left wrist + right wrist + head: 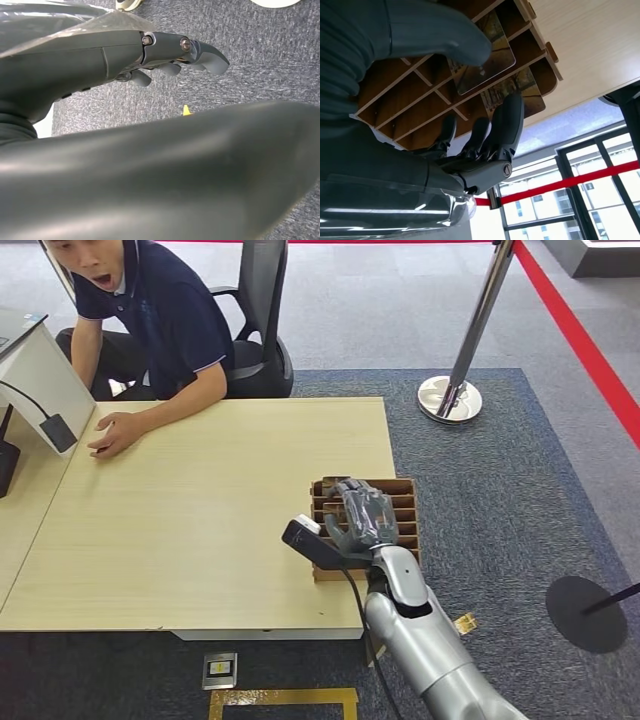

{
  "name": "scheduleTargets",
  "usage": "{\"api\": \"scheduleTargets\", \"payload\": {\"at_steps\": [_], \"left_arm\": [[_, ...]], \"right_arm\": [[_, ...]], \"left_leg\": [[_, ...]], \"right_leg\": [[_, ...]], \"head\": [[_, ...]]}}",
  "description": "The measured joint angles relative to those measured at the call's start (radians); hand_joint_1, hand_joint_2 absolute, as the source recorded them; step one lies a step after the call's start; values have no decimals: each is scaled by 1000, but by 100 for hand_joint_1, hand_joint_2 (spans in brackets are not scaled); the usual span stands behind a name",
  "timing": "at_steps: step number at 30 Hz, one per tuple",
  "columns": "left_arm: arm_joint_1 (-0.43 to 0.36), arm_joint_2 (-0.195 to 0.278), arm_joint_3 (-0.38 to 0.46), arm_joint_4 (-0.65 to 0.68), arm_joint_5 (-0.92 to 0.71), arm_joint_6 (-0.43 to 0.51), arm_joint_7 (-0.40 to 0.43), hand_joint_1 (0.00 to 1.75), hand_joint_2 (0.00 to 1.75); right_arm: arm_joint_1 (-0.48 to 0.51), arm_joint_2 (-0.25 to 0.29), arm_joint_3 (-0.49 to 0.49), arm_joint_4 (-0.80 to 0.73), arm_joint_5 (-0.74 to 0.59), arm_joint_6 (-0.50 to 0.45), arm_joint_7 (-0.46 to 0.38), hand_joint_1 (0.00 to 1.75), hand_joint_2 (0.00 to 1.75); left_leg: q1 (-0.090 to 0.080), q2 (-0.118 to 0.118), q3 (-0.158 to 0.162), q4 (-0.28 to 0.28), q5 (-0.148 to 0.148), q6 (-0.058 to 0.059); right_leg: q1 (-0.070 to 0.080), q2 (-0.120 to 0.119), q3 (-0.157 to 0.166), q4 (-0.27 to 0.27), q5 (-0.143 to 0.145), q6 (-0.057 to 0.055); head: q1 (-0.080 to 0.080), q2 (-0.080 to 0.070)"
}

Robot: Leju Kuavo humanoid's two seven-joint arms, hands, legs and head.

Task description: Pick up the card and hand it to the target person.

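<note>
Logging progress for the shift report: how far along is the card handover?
Early stage. Done: the right hand has reached the wooden slotted card holder. In hand: its thumb and fingers sit around a card still in its slot. Left: lifting the card out and handing it to the seated person.

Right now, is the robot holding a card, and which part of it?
Yes. The right hand pinches a card near one edge, thumb on one face and fingers behind it, over the wooden rack.

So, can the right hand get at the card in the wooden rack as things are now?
Probably yes. The right hand is already at the wooden rack; its thumb lies on the card and the fingers sit across from it, with nothing between them.
</note>
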Motion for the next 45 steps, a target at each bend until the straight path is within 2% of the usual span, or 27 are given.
{"api": "scheduleTargets", "payload": {"at_steps": [24,41,42,43,44,45], "left_arm": [[0,-2,0,0,-7,3,1,0,0],[0,-2,-2,0,-12,3,1,0,0],[0,-2,-2,0,-13,3,1,0,0],[0,-2,-2,0,-13,3,1,0,0],[0,-2,-3,0,-14,3,1,0,0],[0,-2,-3,0,-14,3,1,0,0]], "right_arm": [[-90,14,-24,182,8,-32,-2,82,175],[-88,19,-43,210,19,-46,13,80,175],[-86,19,-44,208,21,-47,14,82,175],[-84,19,-46,207,23,-48,14,94,175],[-82,19,-48,205,25,-49,15,110,175],[-80,19,-49,203,27,-50,15,133,175]], "left_leg": [[0,0,1,0,0,0],[0,0,3,0,0,0],[0,0,3,0,0,0],[0,0,3,0,0,0],[0,0,3,0,0,0],[0,0,3,0,0,0]], "right_leg": [[0,0,1,0,0,0],[0,0,2,0,1,0],[0,0,2,0,1,0],[0,0,2,0,1,0],[0,0,2,0,1,0],[0,0,2,0,1,0]], "head": [[0,0],[0,0],[0,0],[0,0],[0,0],[0,0]]}}
